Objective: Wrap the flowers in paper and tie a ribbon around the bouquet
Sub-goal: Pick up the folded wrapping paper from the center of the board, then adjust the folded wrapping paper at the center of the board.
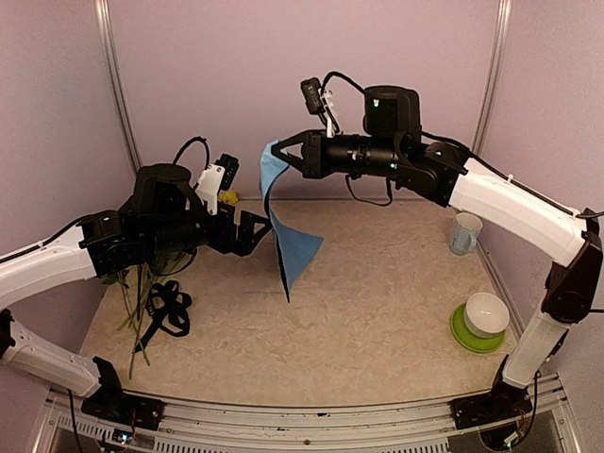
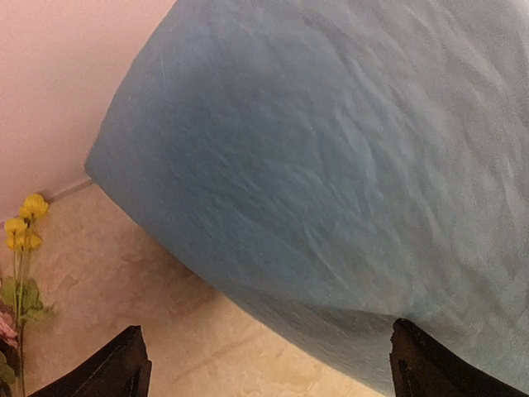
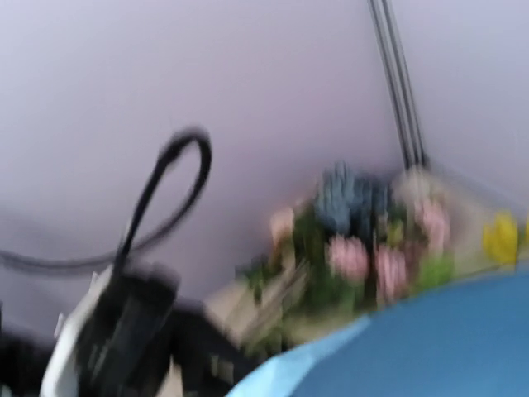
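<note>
The light blue paper (image 1: 294, 247) hangs in the air over the middle of the table, and my right gripper (image 1: 281, 151) is shut on its top corner. Its lower end drapes down toward the tabletop. My left gripper (image 1: 261, 229) stands open just left of the hanging sheet, touching nothing. In the left wrist view the paper (image 2: 331, 165) fills most of the frame beyond my open left gripper (image 2: 269, 331). The flowers (image 1: 133, 311) lie at the far left under my left arm, one yellow bloom (image 1: 228, 196) showing behind it. The black ribbon (image 1: 168, 308) is coiled beside the stems. The right wrist view is blurred, showing the flowers (image 3: 372, 236) and the paper (image 3: 430, 347).
A pale mug (image 1: 464, 232) stands at the right edge. A white bowl (image 1: 487, 313) sits on a green plate (image 1: 469, 341) at the front right. Pink walls close in the back and sides.
</note>
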You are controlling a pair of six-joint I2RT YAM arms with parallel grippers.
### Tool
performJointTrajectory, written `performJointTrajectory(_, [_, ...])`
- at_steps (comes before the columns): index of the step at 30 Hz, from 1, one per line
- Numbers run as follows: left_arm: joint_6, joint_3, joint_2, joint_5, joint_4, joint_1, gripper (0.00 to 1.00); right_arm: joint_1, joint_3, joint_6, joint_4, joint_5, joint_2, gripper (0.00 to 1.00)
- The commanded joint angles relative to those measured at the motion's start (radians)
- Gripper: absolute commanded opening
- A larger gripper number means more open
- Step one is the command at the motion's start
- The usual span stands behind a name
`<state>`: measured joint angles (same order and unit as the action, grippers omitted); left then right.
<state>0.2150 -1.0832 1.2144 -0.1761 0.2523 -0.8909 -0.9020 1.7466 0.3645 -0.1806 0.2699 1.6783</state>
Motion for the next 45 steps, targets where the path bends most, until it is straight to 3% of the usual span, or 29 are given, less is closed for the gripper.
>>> performJointTrajectory(1, [-0.147,-0.111,-0.015,-0.009,-0.031,0.015,0.99,0.068,0.25,-0.033,0.037,-0.002,0.113,0.0])
performJointTrajectory(5, [-0.136,-0.193,0.03,-0.11,0.04,0.098,0.99,0.175,0.46,-0.049,0.125,0.078,0.255,0.0])
performJointTrajectory(9, [-0.062,-0.225,0.046,-0.212,0.089,0.209,0.99,0.227,0.693,-0.106,0.197,0.005,0.417,0.0])
performJointTrajectory(16, [-0.046,-0.167,-0.023,-0.234,0.07,0.24,0.99,0.227,0.712,-0.059,0.489,0.089,0.4,0.0])
performJointTrajectory(19, [-0.031,-0.136,-0.048,-0.236,0.067,0.236,0.99,0.219,0.534,-0.031,0.625,0.203,0.291,0.0])
performJointTrajectory(22, [-0.031,-0.105,-0.066,-0.25,0.063,0.207,0.99,0.203,0.181,0.013,0.768,0.204,0.118,0.0])
performJointTrajectory(25, [-0.078,-0.082,-0.067,-0.258,0.044,0.133,0.99,0.188,-0.241,0.062,0.88,0.067,-0.046,0.0])
performJointTrajectory(27, [-0.122,-0.071,-0.056,-0.268,0.033,0.072,0.99,0.183,-0.437,0.13,0.846,-0.036,-0.115,0.0])
performJointTrajectory(30, [-0.169,-0.039,-0.044,-0.253,0.015,0.011,0.99,0.178,-0.668,0.22,0.815,-0.062,-0.158,0.0])
performJointTrajectory(36, [-0.263,0.027,-0.008,-0.178,0.012,-0.091,0.99,0.161,-0.82,0.343,0.772,-0.061,-0.188,0.0])
performJointTrajectory(41, [-0.374,0.03,0.083,-0.307,-0.025,-0.224,0.99,0.119,-0.83,0.374,0.739,-0.053,-0.185,0.0])
performJointTrajectory(45, [-0.38,0.013,0.16,-0.348,-0.128,-0.242,0.99,0.099,-0.839,0.405,0.75,-0.05,-0.174,0.0])
